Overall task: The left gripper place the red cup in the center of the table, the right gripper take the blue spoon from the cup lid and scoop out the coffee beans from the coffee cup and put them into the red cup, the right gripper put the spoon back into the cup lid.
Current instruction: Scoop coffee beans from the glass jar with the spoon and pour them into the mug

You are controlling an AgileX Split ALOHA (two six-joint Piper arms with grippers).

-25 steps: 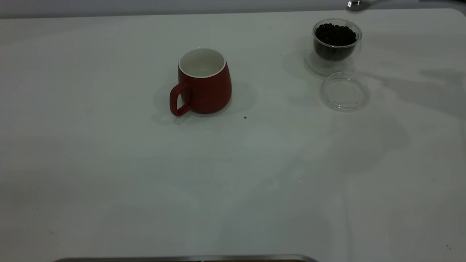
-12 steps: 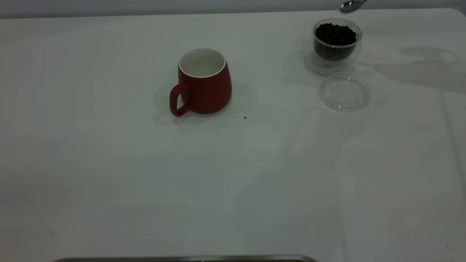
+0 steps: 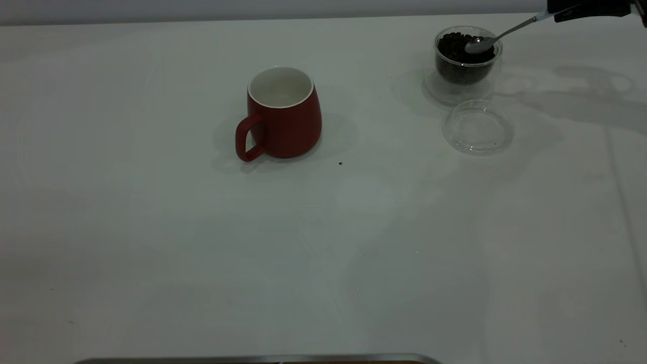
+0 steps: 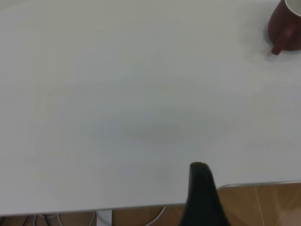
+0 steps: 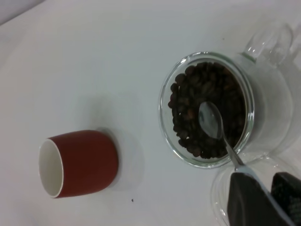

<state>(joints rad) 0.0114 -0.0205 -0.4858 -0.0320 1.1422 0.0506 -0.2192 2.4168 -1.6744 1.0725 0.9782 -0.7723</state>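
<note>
The red cup (image 3: 283,114) stands upright near the middle of the table (image 3: 151,227), handle toward the front left, its white inside empty. The coffee cup (image 3: 467,63) at the back right is full of coffee beans (image 3: 455,50). My right gripper (image 3: 561,14) is shut on the handle of the blue spoon (image 3: 480,44), whose metal bowl sits on the beans. In the right wrist view the spoon (image 5: 210,120) lies in the coffee cup (image 5: 176,141) and the gripper (image 5: 273,197) hangs over the empty cup lid (image 5: 218,197). My left gripper (image 4: 202,183) is parked at the table's near edge.
The cup lid (image 3: 477,126) lies flat just in front of the coffee cup. A small dark speck (image 3: 340,163) lies in front of the red cup. The red cup (image 4: 284,28) shows far off in the left wrist view. A metal strip (image 3: 252,360) runs along the front edge.
The spoon has come down from the top edge of the view into the mouth of the coffee cup, and the right gripper has come into view at the top right.
</note>
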